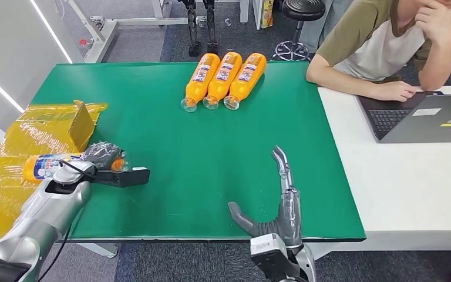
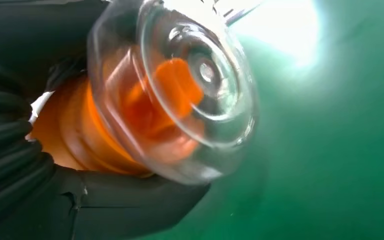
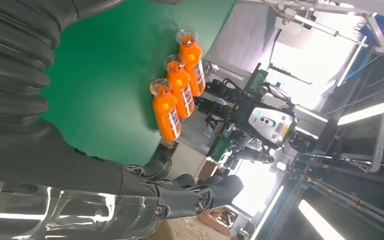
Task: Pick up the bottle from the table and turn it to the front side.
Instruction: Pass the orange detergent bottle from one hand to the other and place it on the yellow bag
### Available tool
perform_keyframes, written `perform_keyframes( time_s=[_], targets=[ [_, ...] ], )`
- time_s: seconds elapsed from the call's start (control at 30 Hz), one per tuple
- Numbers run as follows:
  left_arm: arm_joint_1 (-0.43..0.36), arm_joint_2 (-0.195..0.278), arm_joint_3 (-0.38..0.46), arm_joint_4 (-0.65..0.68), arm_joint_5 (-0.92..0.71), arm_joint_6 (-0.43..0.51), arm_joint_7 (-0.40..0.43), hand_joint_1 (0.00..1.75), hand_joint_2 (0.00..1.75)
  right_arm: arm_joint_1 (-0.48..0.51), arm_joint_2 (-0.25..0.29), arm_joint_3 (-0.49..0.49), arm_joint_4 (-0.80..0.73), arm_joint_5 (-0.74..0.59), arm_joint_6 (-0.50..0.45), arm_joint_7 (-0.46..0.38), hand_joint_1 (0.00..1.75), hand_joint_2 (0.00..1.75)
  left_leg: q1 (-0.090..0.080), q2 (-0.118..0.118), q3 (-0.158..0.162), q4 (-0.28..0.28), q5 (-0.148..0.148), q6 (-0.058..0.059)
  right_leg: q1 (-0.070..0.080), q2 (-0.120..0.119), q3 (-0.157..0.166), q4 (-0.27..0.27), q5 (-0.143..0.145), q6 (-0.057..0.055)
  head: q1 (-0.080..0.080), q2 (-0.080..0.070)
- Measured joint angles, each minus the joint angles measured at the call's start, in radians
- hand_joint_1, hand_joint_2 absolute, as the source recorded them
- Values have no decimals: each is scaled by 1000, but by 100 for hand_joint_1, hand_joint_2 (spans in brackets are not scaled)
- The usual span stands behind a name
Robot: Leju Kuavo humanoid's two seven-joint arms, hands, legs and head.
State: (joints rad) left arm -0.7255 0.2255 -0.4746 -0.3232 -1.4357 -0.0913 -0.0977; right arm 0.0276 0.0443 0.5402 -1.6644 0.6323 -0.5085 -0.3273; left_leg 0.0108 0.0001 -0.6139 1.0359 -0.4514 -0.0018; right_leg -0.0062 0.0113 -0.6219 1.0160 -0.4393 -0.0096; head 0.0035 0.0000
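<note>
left hand (image 1: pixel 103 155): wrapped around bottle (image 1: pixel 46 165), held lying sideways at the tabletop (image 1: pixel 170 147) edge
right hand (image 1: pixel 276 200): fingers spread, holding nothing
three bottles (image 1: pixel 224 79): far ahead of right hand, side by side

- Yellow plastic sheeting (image 1: pixel 12 153) at left edge of frame.
- Person (image 1: pixel 387 41) seated upper right, forearm on white table (image 1: pixel 399 176).
- Open laptop (image 1: pixel 423 116) at right.
- Black stool (image 1: pixel 298 23) top centre.

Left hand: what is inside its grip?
The left hand grips an orange bottle lying sideways at the green mat's left edge, over yellow plastic. The fingers cover its neck end.
</note>
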Motion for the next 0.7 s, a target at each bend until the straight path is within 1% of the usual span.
perform_keyframes(
  time_s=[0.13, 0.3, 0.37, 0.43, 0.5, 0.57, 0.63, 0.7],
  targets=[
    [13, -13, 0, 0, 20, 57, -20, 0, 175, -10, 0, 0, 6, -1, 0, -2, 0, 175, 0, 0, 0, 0, 0, 0, 0, 0, 0, 0, 0, 0, 0, 0],
    [30, -36, 10, 0, 77, 96, -48, 0, 175, -17, 0, 0, 12, -1, -1, -1, 0, 175, 0, 0, 0, 0, 0, 0, 0, 0, 0, 0, 0, 0, 0, 0],
    [33, -45, 22, 0, 107, 121, -69, 0, 175, -19, 0, 0, 12, 0, 0, -1, 0, 175, 0, 0, 0, 0, 0, 0, 0, 0, 0, 0, 0, 0, 0, 0],
    [36, -54, 40, 0, 151, 165, -100, 0, 175, -19, 0, -1, 12, 2, 2, 0, 0, 175, 0, 0, 0, 0, 0, 0, 0, 0, 0, 0, 0, 0, 0, 0],
    [38, -64, 63, -3, 203, 226, -143, 0, 175, -19, 0, -3, 12, 3, 5, 0, 0, 175, 0, 0, 0, 0, 0, 0, 0, 0, 0, 0, 0, 0, 0, 0],
    [41, -74, 94, -18, 273, 302, -206, 0, 175, -19, 0, -7, 12, 5, 7, 0, 0, 175, 0, 0, 0, 0, 0, 0, 0, 0, 0, 0, 0, 0, 0, 0],
    [46, -90, 139, -53, 380, 377, -297, 0, 175, -19, 0, -11, 11, 9, 9, 0, 0, 175, 0, 0, 0, 1, 0, 0, 0, -1, 0, 0, 0, 0, 0, 0],
    [58, -113, 187, -116, 528, 418, -395, 0, 175, -19, 0, -15, 10, 13, 10, 0, 0, 175, 0, -1, 0, 1, 0, 0, 0, -1, 0, 0, 0, 0, 0, 0]
  ],
)
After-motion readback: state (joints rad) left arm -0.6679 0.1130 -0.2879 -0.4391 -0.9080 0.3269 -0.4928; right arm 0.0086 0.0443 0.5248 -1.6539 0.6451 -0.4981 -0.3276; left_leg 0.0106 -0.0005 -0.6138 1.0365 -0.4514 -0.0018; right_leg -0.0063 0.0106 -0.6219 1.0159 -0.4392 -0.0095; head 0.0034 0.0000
